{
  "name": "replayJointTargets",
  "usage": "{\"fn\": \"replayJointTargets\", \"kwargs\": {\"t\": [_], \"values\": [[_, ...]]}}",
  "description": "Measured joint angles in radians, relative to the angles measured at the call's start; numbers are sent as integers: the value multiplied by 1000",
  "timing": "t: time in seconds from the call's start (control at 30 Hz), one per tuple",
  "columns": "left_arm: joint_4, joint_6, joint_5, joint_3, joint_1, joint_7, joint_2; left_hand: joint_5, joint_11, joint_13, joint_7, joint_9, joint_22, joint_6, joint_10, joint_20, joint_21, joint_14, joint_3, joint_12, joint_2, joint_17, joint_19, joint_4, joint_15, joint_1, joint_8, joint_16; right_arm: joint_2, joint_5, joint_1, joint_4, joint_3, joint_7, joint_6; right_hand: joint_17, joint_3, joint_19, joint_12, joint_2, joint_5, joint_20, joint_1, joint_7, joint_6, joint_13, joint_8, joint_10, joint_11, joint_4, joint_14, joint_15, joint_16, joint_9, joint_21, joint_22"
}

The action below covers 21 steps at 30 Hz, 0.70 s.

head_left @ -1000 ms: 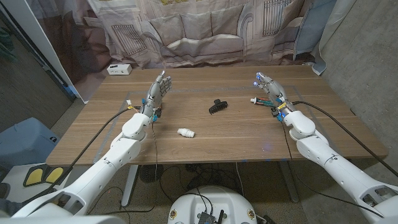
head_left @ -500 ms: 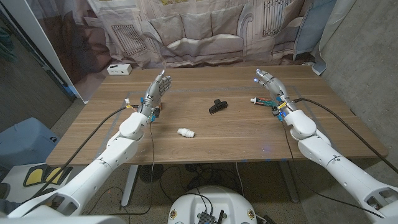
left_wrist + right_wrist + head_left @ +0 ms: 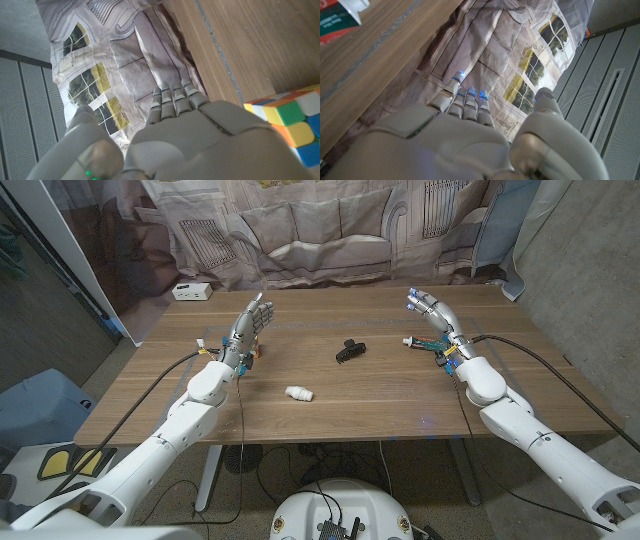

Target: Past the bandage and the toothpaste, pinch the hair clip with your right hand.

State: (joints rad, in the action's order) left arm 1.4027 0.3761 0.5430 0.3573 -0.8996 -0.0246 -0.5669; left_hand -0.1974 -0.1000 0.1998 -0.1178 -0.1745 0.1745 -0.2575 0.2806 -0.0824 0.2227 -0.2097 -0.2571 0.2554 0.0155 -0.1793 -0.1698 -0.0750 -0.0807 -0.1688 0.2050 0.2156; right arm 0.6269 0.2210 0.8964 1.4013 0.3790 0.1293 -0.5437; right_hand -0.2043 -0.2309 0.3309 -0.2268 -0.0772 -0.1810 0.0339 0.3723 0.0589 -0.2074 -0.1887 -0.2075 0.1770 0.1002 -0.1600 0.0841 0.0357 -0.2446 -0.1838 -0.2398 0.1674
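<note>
Black hair clip (image 3: pixel 349 350), small and claw-shaped, lying near the tabletop's middle, a little toward the far edge. White rolled bandage (image 3: pixel 298 392) on its side, nearer the front edge, left of the clip. Toothpaste (image 3: pixel 421 341), white cap and green-red tube, lying flat toward the right edge.

No legible txt anywhere; toothpaste (image 3: pixel 340 20) has white print on its tube, too blurred to read.
</note>
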Motion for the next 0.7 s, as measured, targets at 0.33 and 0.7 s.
{"fn": "replayJointTargets", "kwargs": {"t": [0.33, 0.7], "values": [[18, 0, -8, -4, -13, -10, -11, 0, 5, 0, -4, 0, 0, -14, 5, -5, 0, -7, 0, 0, 0, 0, -5, 0, 4, 0, 0, 0, 18, -130, 6, 31, -1, 83, 15, 0, -4, 0, 6, 2, 0, 0, 14, -11, 11, 0, 0, 0, -19, -4, -4, -4, 5, -5, 8, 0], [41, 2, -16, -7, -32, -22, -19, 0, 5, 0, -2, 0, 0, -23, 5, -5, 0, -7, 0, 0, 0, 0, -5, 0, 4, 0, 0, 0, 53, -237, 17, 86, -2, 137, 61, 0, -25, 5, 6, -6, 0, 5, 48, -24, 13, 0, 4, 23, -56, -8, 13, -13, 5, -5, 16, 0]]}}
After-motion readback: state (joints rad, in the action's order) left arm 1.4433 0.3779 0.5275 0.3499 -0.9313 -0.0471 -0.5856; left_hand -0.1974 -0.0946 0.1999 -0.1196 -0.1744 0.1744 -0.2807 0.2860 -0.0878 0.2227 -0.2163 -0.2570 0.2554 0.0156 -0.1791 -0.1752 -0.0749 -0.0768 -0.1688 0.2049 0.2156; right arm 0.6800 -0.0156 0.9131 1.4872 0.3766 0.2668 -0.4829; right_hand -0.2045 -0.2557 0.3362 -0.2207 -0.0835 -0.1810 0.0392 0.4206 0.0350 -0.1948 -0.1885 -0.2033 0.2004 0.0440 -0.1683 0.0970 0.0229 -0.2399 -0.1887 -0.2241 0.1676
